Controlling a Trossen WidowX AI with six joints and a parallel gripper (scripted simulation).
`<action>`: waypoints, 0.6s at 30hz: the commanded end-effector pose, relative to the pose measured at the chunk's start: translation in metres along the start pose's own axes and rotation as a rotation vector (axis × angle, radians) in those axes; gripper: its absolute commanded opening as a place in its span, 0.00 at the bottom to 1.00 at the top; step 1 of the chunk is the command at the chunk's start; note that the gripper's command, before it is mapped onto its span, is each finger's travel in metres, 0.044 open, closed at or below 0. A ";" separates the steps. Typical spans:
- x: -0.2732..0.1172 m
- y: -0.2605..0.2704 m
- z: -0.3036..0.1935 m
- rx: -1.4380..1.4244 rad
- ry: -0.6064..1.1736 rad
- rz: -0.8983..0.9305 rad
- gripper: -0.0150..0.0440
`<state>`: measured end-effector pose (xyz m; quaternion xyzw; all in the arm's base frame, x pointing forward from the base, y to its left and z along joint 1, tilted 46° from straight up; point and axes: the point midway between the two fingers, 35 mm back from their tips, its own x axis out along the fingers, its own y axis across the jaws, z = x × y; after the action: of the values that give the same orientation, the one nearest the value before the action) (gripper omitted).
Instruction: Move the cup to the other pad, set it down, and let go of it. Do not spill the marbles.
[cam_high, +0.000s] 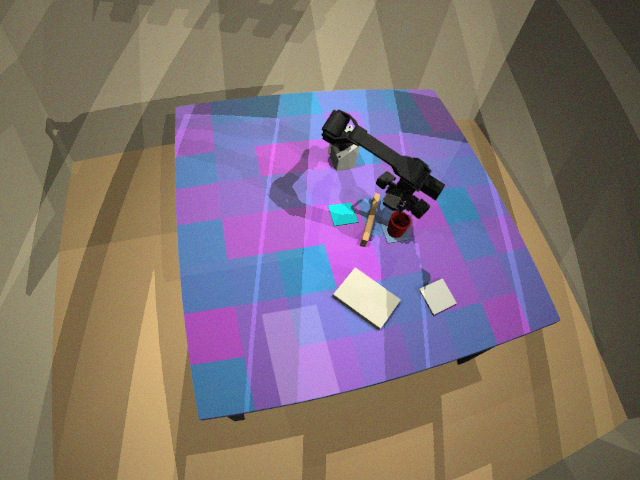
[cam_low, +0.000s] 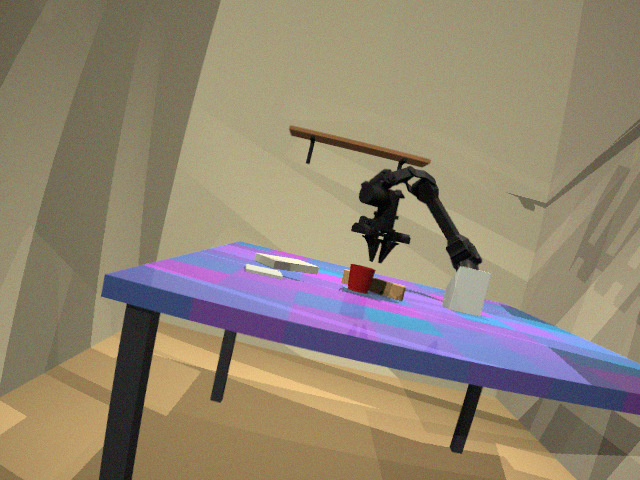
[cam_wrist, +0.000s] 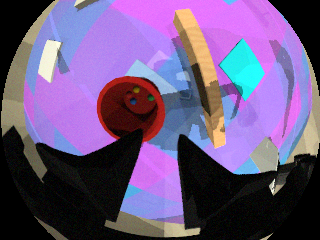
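So the red cup (cam_high: 399, 225) is sitting upright on a bluish pad (cam_high: 404, 235) on the patchwork purple-and-blue table (cam_high: 222, 330), not picked up. The wrist view shows a few marbles (cam_wrist: 136, 96) inside it, green, blue and yellowish. The gripper (cam_low: 381, 254) hangs just above the cup pointing down, fingers partly spread with nothing between them and not touching the rim. A wooden stick (cam_high: 370, 219) lies between the cup and the cyan pad (cam_high: 342, 213). Nearer the table's front edge are a big white slab (cam_high: 366, 296) and a smaller white tile (cam_high: 437, 296), well apart from the cup
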<state>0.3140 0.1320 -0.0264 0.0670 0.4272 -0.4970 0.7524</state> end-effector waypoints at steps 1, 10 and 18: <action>-0.003 0.003 0.005 0.026 -0.014 0.004 0.50; 0.007 0.003 0.005 0.026 -0.014 0.004 0.50; 0.021 0.004 0.005 0.026 -0.014 0.004 0.50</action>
<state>0.3232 0.1210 -0.0356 0.0788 0.4152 -0.5018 0.7547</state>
